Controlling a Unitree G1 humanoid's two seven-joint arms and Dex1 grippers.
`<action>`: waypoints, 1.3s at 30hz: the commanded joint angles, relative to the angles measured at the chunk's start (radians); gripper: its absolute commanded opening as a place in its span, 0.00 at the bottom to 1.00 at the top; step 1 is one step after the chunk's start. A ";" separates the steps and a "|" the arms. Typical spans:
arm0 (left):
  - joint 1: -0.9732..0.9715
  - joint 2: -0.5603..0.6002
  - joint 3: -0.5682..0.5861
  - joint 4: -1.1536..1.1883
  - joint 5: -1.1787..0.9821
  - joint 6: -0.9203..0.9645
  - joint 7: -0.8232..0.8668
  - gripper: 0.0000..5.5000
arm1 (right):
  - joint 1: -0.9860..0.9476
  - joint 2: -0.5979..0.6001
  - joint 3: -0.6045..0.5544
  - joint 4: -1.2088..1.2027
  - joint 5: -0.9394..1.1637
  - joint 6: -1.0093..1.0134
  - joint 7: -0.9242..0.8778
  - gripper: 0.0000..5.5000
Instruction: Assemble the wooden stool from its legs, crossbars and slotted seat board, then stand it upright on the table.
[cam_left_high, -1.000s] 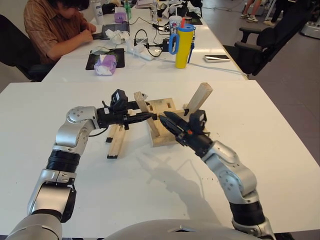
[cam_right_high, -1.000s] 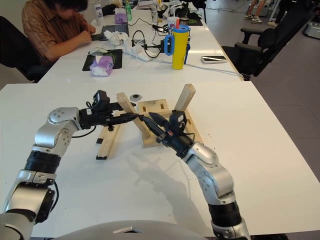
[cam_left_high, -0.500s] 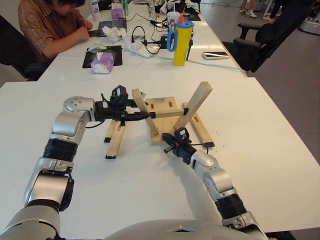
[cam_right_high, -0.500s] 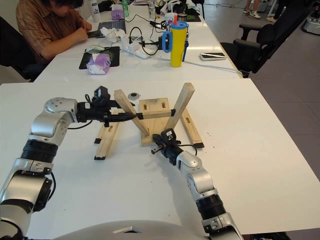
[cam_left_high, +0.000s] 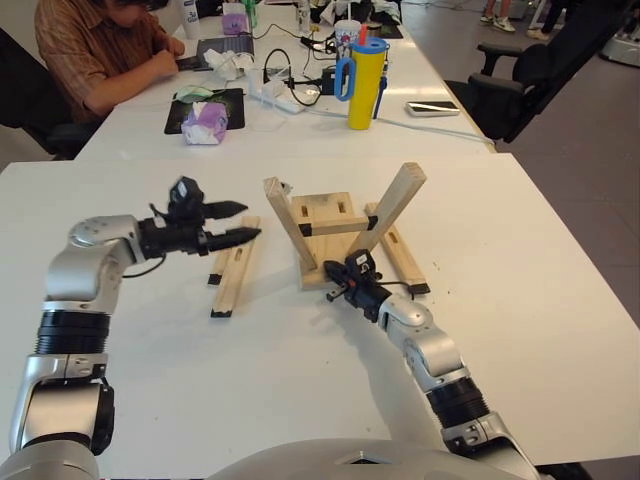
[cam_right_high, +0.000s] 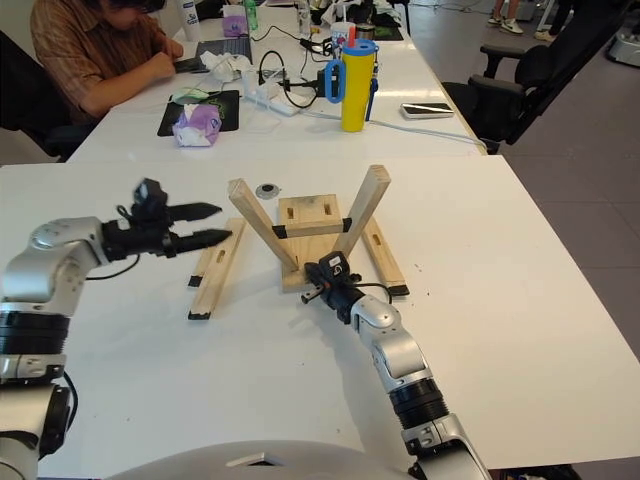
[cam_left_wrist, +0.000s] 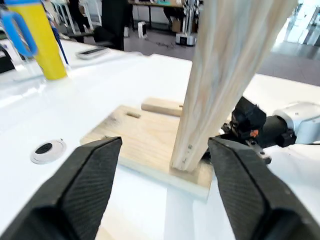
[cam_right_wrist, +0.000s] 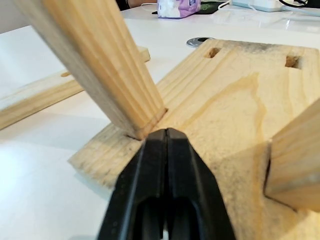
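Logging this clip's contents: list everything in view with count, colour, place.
seat board: one, pale wood, flat on the table
legs: two, pale wood, slanted in the board
crossbar: one, pale wood, joining those legs
loose wooden pieces: count unclear, pale, flat beside the board
round disc: one, grey, behind the board
tumbler: one, yellow, blue handle, rear table
tissue pack: one, purple, rear table
left gripper: black, open, left of the board
right gripper: black, shut, tip on the board

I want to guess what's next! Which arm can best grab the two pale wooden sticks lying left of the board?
Left, probably. The left gripper is open beside those pale wooden sticks, while the right gripper is shut at the flat slotted wooden seat board's near edge.
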 joint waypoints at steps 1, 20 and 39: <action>-0.233 -0.087 0.218 -0.089 -0.283 0.111 0.264 0.45 | 0.038 -0.019 -0.004 0.102 -0.041 0.037 -0.011 0.00; -0.043 -0.188 -0.410 -0.023 0.180 -0.065 0.700 0.45 | -0.007 -0.013 0.018 0.178 -0.084 0.019 -0.015 0.00; 0.309 -0.220 -0.510 -0.152 -0.121 0.190 0.923 0.45 | -0.043 -0.016 0.030 0.233 -0.087 0.002 -0.010 0.00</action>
